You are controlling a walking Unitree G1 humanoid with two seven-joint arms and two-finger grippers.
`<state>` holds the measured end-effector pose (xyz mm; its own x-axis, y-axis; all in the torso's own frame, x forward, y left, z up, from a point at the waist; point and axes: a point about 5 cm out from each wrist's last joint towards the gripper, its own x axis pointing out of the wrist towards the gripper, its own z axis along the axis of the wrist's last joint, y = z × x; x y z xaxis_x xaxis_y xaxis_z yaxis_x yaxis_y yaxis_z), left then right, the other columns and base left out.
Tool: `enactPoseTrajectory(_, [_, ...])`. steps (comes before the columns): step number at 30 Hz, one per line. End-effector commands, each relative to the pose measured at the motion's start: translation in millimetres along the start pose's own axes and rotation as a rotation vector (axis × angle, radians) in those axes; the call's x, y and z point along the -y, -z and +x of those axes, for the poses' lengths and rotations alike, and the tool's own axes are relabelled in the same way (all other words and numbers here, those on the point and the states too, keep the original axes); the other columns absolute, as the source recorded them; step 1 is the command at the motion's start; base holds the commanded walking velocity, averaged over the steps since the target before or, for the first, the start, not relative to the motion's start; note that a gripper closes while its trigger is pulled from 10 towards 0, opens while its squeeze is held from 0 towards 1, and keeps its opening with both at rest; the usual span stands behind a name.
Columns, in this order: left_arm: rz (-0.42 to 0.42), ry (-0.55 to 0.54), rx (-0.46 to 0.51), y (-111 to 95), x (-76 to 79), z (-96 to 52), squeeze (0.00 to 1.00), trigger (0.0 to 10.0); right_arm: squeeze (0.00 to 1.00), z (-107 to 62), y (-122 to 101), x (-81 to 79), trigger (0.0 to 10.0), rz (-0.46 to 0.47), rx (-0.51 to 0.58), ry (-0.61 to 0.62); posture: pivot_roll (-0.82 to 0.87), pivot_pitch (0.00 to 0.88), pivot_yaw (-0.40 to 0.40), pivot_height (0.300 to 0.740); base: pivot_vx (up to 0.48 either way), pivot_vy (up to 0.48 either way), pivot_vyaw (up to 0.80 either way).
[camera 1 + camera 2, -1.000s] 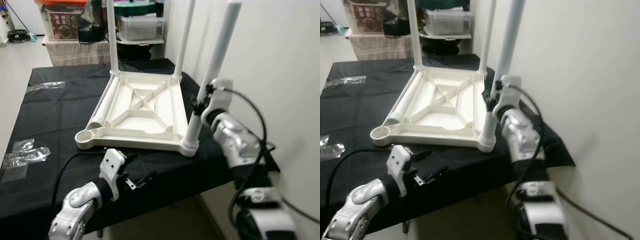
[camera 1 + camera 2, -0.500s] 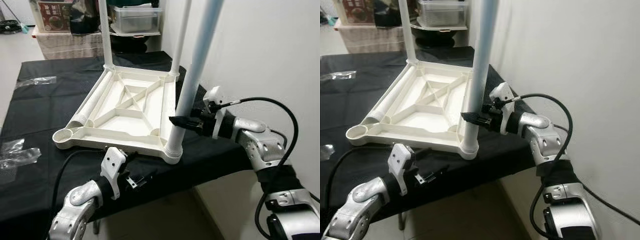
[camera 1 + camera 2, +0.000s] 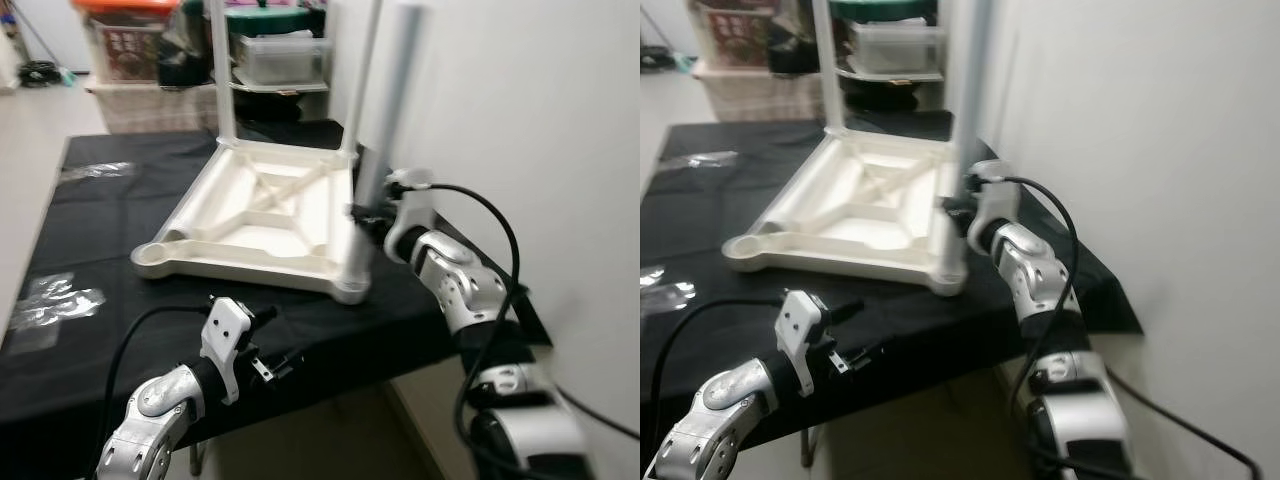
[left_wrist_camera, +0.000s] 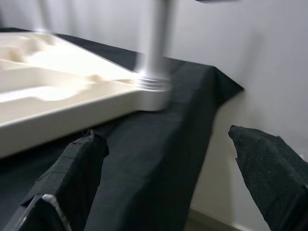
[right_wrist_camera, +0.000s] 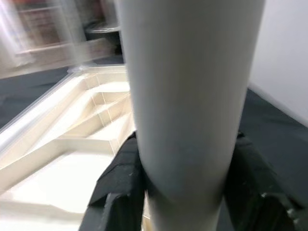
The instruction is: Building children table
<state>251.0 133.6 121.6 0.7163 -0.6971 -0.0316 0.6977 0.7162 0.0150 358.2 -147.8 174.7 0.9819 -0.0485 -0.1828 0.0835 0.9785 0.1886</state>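
Note:
An upturned cream plastic tabletop (image 3: 260,215) rests on the black-covered table (image 3: 90,220). Three white legs stand up from its corners. The near left corner socket (image 3: 152,257) is empty. My right gripper (image 3: 362,212) is shut on the near right leg (image 3: 382,130), low down by its socket. In the right wrist view that leg (image 5: 187,96) sits between the black fingers (image 5: 118,187). My left gripper (image 3: 272,364) hangs open at the table's front edge, below the tabletop, holding nothing; its fingers (image 4: 72,178) stand wide apart.
A white wall (image 3: 560,150) stands close on the right, past the table's right edge. Clear plastic bags (image 3: 55,300) lie on the cloth at the left. Storage boxes (image 3: 275,55) and a covered shelf stand behind the table.
My right forearm has dropped a little at the right side of the leg, still gripping it. The view has shifted and is blurred. The left arm has not moved.

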Motion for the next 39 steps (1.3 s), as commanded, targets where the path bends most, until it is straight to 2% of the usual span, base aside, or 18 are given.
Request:
enactPoseTrajectory(1, [-0.004,0.014,0.004,-2.2,2.2,1.7,0.0,10.0,0.0,-12.4,51.7,12.6,0.0,0.043,-0.254,0.084,0.05,0.0,-0.105,0.74,0.0,0.0,0.0])
enactPoseTrajectory(2, [-0.006,0.018,0.002,-1.5,2.6,1.8,0.0,10.0,0.0,-16.5,50.5,0.6,10.0,0.033,-0.227,0.018,0.05,0.0,-0.102,0.74,0.0,0.0,0.0])
enactPoseTrajectory(7, [-0.007,0.03,0.0,-0.7,3.4,3.2,0.0,10.0,0.0,-17.9,31.2,-15.0,10.0,0.001,-0.091,-0.095,0.04,0.0,-0.1,0.74,0.0,0.0,0.0])
enactPoseTrajectory(8, [-0.007,0.032,0.003,-1.2,3.2,4.3,0.0,10.0,1.0,-14.7,15.1,-20.1,10.0,0.015,-0.025,-0.172,0.04,0.0,-0.101,0.74,0.0,0.0,0.0])
enactPoseTrajectory(10, [-0.007,0.033,0.007,-1.9,2.9,5.5,0.0,10.0,0.97,-9.5,-4.8,-22.9,10.0,0.012,0.031,-0.253,0.04,0.0,-0.102,0.74,0.0,0.0,0.0])
enactPoseTrajectory(11, [-0.007,0.034,0.01,-2.3,2.7,6.3,0.0,10.0,0.0,-7.7,-27.9,-28.7,10.0,0.023,0.084,-0.416,0.04,0.0,-0.103,0.74,0.0,0.0,0.0])
enactPoseTrajectory(14, [-0.008,0.034,0.013,-2.6,2.7,6.9,0.0,10.0,0.0,-16.9,-53.3,-37.1,10.0,0.039,0.137,-0.585,0.04,0.0,-0.103,0.74,0.0,0.0,0.0])
enactPoseTrajectory(17, [-0.005,0.032,0.015,-3.2,3.1,6.3,0.0,10.0,0.0,-38.8,-79.7,-30.1,10.0,-0.106,0.22,-0.951,0.05,0.0,-0.114,0.74,0.0,0.0,0.0])
enactPoseTrajectory(22, [-0.006,0.024,0.017,-3.1,3.2,4.2,0.0,10.0,0.0,-41.0,-71.0,-31.5,10.0,-0.294,0.218,-1.042,0.05,0.0,-0.122,0.74,0.0,0.0,0.0])
enactPoseTrajectory(23, [-0.006,0.023,0.015,-2.9,3.5,3.7,0.0,10.0,0.0,-41.3,-65.5,-32.9,7.2,-0.293,0.199,-1.076,0.06,0.0,-0.126,0.74,0.0,0.0,0.0])
enactPoseTrajectory(24, [-0.006,0.023,0.014,-2.8,3.7,3.4,0.0,10.0,0.0,-41.7,-62.0,-33.8,7.2,-0.286,0.185,-1.1,0.06,0.0,-0.126,0.74,0.0,0.0,0.0])
enactPoseTrajectory(25, [-0.006,0.023,0.013,-2.7,3.8,3.0,0.0,10.0,0.0,-42.0,-56.9,-34.2,3.9,-0.29,0.16,-1.135,0.06,0.0,-0.126,0.74,0.0,0.0,0.0])
enactPoseTrajectory(27, [-0.006,0.023,0.013,-2.7,3.8,3.0,0.0,10.0,0.0,-42.0,-56.9,-34.2,3.9,-0.29,0.16,-1.135,0.06,0.0,-0.126,0.74,0.0,0.0,0.0])
enactPoseTrajectory(28, [-0.004,0.021,0.01,-3.1,2.6,1.3,0.0,10.0,0.0,-43.5,-45.2,-32.1,0.0,-0.311,0.093,-1.19,0.07,0.0,-0.123,0.74,0.0,0.0,0.0])
enactPoseTrajectory(32, [-0.002,0.021,0.008,-3.3,1.9,0.4,0.0,10.0,0.0,-33.5,-35.2,-28.7,0.0,-0.34,0.014,-1.104,0.07,0.0,-0.121,0.74,0.0,0.0,0.0])
enactPoseTrajectory(36, [-0.003,0.028,0.008,-3.5,3.1,1.9,0.0,10.0,0.0,19.7,-13.6,12.0,0.0,-0.223,-0.103,-0.2,0.06,0.0,-0.118,0.74,0.0,0.0,0.0])
enactPoseTrajectory(37, [-0.003,0.028,0.008,-3.5,3.1,1.9,0.0,10.0,0.0,19.7,-13.6,12.0,0.0,-0.223,-0.103,-0.2,0.06,0.0,-0.118,0.74,0.0,0.0,0.0])
enactPoseTrajectory(39, [-0.005,0.03,0.009,-3.6,3.7,2.5,0.0,10.0,0.0,15.8,-5.6,27.1,0.0,-0.156,-0.085,0.062,0.06,0.0,-0.115,0.74,0.0,0.0,0.0])
